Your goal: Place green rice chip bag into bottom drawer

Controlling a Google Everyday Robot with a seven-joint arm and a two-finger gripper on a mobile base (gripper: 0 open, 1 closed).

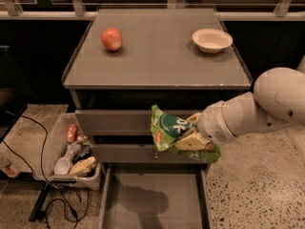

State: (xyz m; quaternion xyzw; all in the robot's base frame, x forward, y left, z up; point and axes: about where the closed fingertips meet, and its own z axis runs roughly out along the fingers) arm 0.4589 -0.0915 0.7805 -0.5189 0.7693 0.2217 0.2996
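The green rice chip bag [167,131] is crinkled and bright green with white lettering. My gripper [193,138] is shut on it and holds it in the air in front of the cabinet's two upper drawers. The bag hangs above the pulled-out bottom drawer [155,202], a wide grey tray with a flat floor and low side walls. The bag's shadow falls on the drawer floor. My white arm [257,109] reaches in from the right.
A red apple [112,38] and a white bowl [212,40] sit on the grey cabinet top [157,56]. A white plastic bin [66,151] of mixed packets stands on the floor to the left, with black cables [52,202] beside it.
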